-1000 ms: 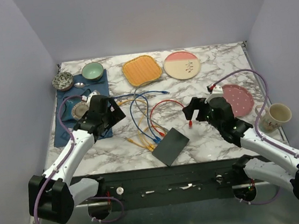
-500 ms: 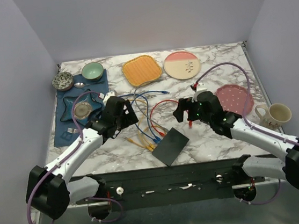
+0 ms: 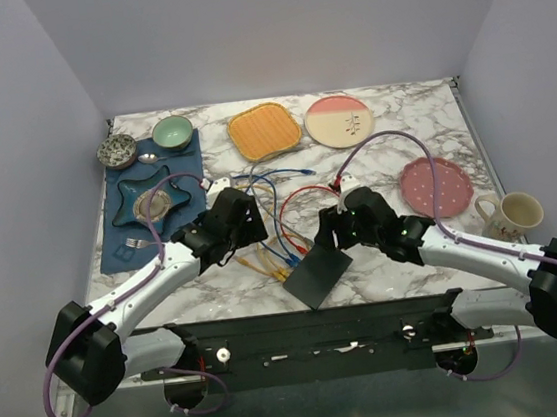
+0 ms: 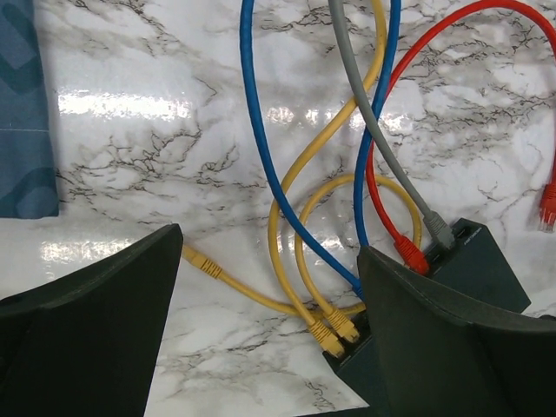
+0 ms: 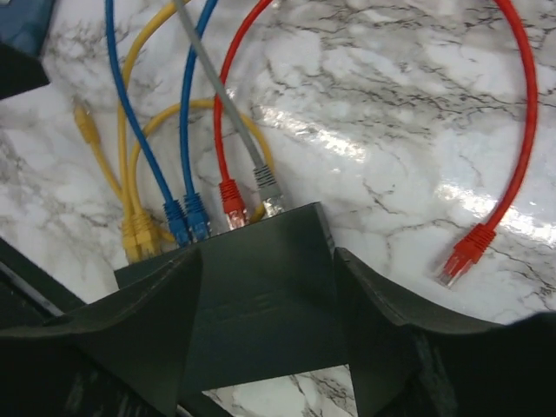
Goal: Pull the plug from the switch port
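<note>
Marble table [image 3: 389,115] inside plain lilac walls; near its front edge, between the two arms, lies the switch [image 3: 318,272], flat and dark, set at an angle; along its far edge six plugs [image 5: 195,217] sit in the ports: two yellow, two blue, one red [image 5: 231,201], one grey [image 5: 268,193]; their cables loop away over the marble, and the red cable's free end [image 5: 465,252] lies loose to one side, as does a spare yellow end [image 4: 204,263]. Your right gripper [image 5: 268,261] is right over the switch body, jaws apart and clamped on nothing; whether its fingers press on the casing you cannot tell. Your left gripper [image 4: 269,248] hangs over the cables just short of the ports, jaws wide apart and empty. So I judge you are at the approach: no plug is gripped yet. Next you likely need the right fingers to steady the switch; bring the left down onto one plug's boot, close on it, and draw straight back along the port's line, not sideways. Farther out stand an orange plate [image 3: 264,131], a mug [image 3: 516,214] and a blue mat [image 3: 121,241].
</note>
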